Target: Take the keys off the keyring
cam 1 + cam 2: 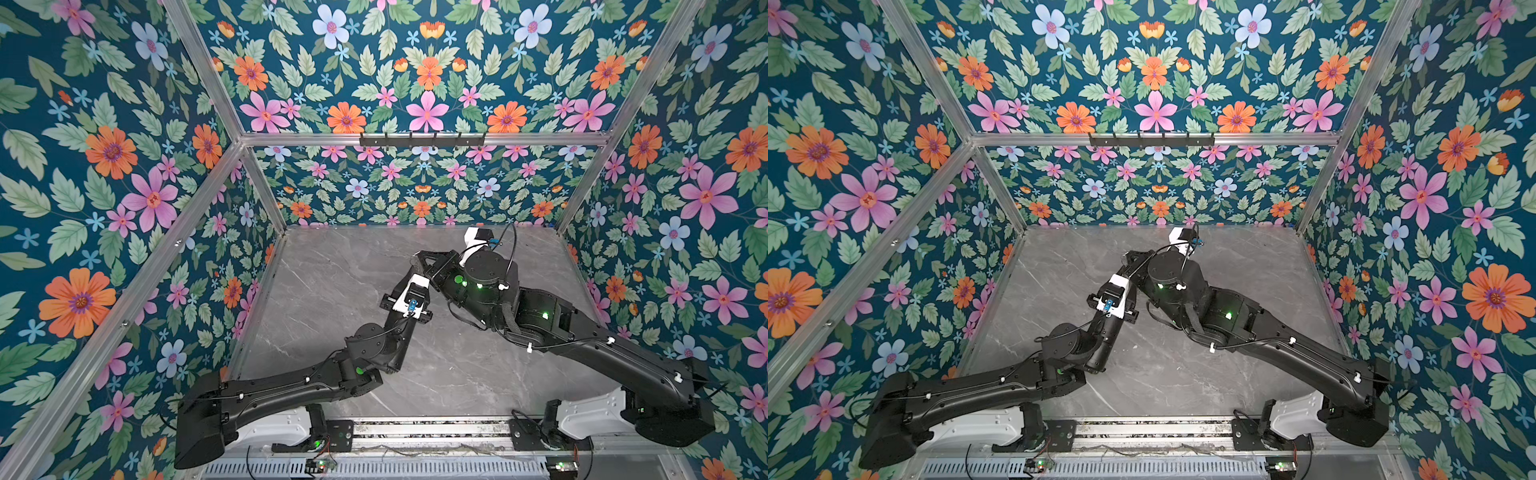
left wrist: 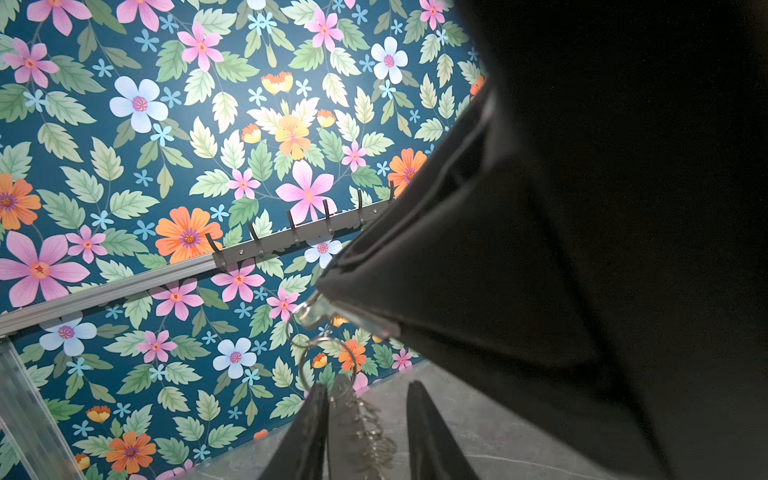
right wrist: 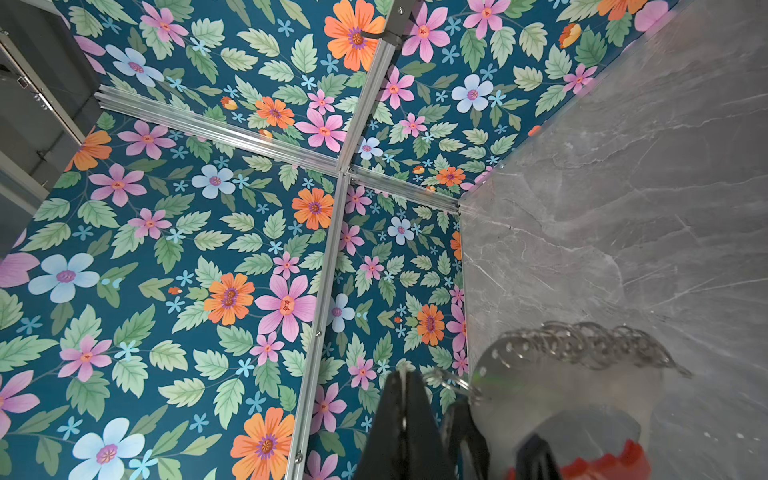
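Left gripper (image 2: 366, 388) is open around keyring (image 3: 561, 395), lower right in right wrist view; right gripper (image 3: 401, 386) clenched on its end ring (image 3: 451, 384). Should hold it steady, pull ring straight off, no twisting; key not made out.

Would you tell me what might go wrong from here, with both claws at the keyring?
The right claw pinches only the tip of a small piece, likely the key; a pull may slip it free, dropping it to the table.
The ring joins it to the keyring between the left claw's open fingers; tugging may twist the keyring loose.
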`<state>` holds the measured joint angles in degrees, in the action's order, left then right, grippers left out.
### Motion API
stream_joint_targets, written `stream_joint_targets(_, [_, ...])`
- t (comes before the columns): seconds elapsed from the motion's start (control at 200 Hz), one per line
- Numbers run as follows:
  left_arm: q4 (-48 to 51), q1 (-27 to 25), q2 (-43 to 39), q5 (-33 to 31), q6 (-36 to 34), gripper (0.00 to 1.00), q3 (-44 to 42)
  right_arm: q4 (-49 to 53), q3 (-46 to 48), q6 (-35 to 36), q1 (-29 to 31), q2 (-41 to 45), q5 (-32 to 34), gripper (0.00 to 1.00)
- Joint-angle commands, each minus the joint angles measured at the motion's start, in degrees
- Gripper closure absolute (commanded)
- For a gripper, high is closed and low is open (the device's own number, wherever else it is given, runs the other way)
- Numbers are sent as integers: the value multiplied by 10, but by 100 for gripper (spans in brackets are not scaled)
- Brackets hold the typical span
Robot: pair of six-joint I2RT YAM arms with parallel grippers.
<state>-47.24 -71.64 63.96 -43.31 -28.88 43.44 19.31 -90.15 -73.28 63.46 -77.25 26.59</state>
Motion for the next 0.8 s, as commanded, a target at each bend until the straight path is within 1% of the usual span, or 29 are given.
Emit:
stream_joint_targets(0.0, [-2, 2, 0, 6, -19, 69, 4, -9, -2, 9, 3, -4, -29, 100])
stream_joint_targets(0.22, [2, 10, -2, 7, -17, 77, 5, -13, -3, 10, 9, -9, -38, 100])
stream_joint_targets(0.3, [-1, 16, -1, 4, -18, 71, 5, -14, -2, 9, 12, -11, -41, 100])
stream_joint_targets(0.445, [1, 17, -12, 4, -14, 71, -1, -12, -5, 13, 12, -11, -40, 100])
stream_joint_targets(0.615, [26, 16, -29, 3, 2, 70, -9, -14, -6, 16, 17, -9, -31, 100])
stream_joint_targets(0.795, [26, 17, -31, -6, 2, 70, -13, -12, -12, 17, 18, -14, -38, 100])
